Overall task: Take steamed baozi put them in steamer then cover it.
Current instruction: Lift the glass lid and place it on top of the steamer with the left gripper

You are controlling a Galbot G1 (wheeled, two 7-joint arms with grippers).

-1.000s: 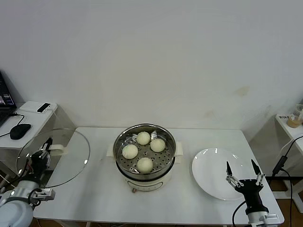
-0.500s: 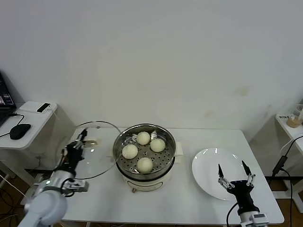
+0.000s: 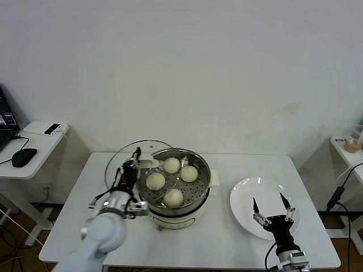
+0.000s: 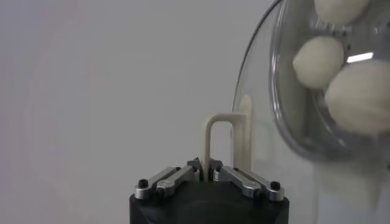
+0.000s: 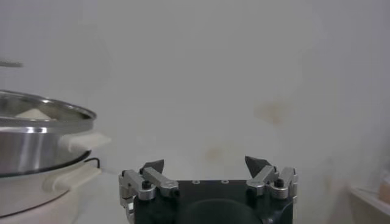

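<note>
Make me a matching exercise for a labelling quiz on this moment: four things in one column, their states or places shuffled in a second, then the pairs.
Things:
1. baozi
2. cover
3. right gripper
4. plate

States or places:
A. open, above the plate's near edge
B. four lying on the steamer's perforated tray
C. bare, to the steamer's right
D. held tilted by the left gripper at the steamer's left rim

Pairs: 1-B, 2-D, 3-A, 4-C

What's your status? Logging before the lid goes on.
Left tool shut on cover, tilted at steamer left rim. Four baozi inside. Right tool open over plate. Nothing blocking.
</note>
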